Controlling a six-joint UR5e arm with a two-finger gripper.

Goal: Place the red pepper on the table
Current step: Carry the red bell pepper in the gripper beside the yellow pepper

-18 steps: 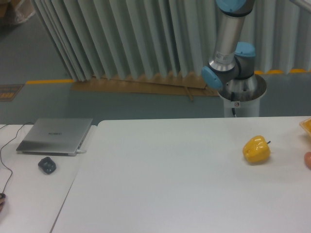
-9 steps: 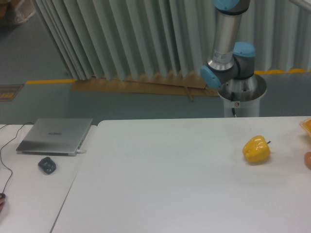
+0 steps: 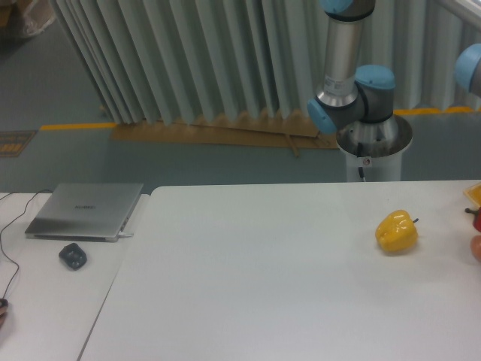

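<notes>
Compared with the frames a moment ago, my arm (image 3: 342,53) has swung: the upright link sits further left at the top, and a blue joint cap (image 3: 467,69) now pokes in at the upper right edge where nothing showed before. A sliver of red with a dark bit (image 3: 476,218) has also appeared at the far right edge, just under the yellow-orange thing (image 3: 473,194) there. I judge that sliver to be the red pepper coming into view, probably carried, but it's too cropped to be sure. The gripper itself is out of frame, so I cannot tell whether its fingers are spread or pinching anything. So the placing looks underway but not done: no red pepper rests on the table (image 3: 263,271) yet. The table is a smooth matte white slab, flat, plain. The yellow bell pepper (image 3: 396,232) is glossy, lobed, waxy, short dark stem, sitting well right of centre. A pinkish rounded thing (image 3: 476,247) is cut off at the right edge. On the smaller desk to the left: closed silver laptop (image 3: 85,210), brushed metal, and a dark rounded mouse (image 3: 72,256) near it. Ribbed grey curtain (image 3: 188,60) behind.
</notes>
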